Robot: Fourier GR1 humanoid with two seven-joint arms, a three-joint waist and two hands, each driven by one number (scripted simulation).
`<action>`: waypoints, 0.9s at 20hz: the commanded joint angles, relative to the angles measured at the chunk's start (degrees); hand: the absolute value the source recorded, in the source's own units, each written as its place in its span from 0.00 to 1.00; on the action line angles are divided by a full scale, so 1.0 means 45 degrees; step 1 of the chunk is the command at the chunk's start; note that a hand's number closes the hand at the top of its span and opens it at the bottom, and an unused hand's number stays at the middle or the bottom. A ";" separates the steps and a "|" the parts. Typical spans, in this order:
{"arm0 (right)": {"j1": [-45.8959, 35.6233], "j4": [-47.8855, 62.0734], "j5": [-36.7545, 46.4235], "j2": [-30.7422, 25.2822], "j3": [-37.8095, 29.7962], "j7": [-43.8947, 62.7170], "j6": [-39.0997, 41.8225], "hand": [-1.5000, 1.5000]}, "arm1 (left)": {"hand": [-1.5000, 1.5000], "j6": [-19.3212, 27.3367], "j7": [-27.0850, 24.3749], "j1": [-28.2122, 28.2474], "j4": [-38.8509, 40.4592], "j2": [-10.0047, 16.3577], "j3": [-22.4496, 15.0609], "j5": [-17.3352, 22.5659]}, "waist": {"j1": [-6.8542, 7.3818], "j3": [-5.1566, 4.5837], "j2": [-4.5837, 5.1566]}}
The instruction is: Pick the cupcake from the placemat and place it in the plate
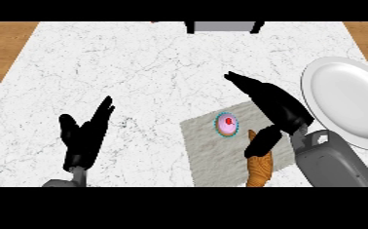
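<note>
The grey placemat (pixel 208 155) lies on the white marbled counter (pixel 144 62), and everything else is placed from it. The cupcake (pixel 227 124), pink with a red dot on top and a teal wrapper, stands upright on the placemat's far part, near the middle of its width. The right hand (pixel 277 107) shows over the placemat's far right corner, just right of the cupcake and apart from it. Its fingers are straight and point away to the far left. The thumb is spread wide from them and hangs down over the mat's right edge, so the hand is open with nothing in it. Under that thumb a brown, ridged piece of pastry (pixel 260 169) lies along the placemat's right side; whether the thumb touches it cannot be told. The white plate (pixel 345 101) sits to the right of the placemat, beyond the right hand, with nothing on it. The left hand (pixel 82 135) rests well to the left of the placemat, fingers up and relaxed, thumb apart, holding nothing.
</note>
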 commanded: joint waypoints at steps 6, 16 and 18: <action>0.0344 -0.0047 0.2309 0.1501 0.0448 0.0753 0.0245 0.00 | 0.50 -0.0426 0.0458 -0.0004 0.0045 -0.0033 0.0276 -0.0345 | -0.0006 -0.0073 0.0057; 0.0342 0.1667 0.4041 0.2117 -0.0411 -0.0506 0.0498 0.00 | 0.50 -0.0312 0.0717 0.0326 -0.0568 -0.0647 0.0213 -0.0910 | 0.0011 -0.0070 0.0062; 0.0958 0.2057 0.4473 0.2201 -0.0261 -0.1237 -0.0135 0.00 | 0.50 -0.0611 0.0232 0.0004 0.0374 -0.0705 0.0493 -0.0814 | -0.0008 -0.0070 0.0068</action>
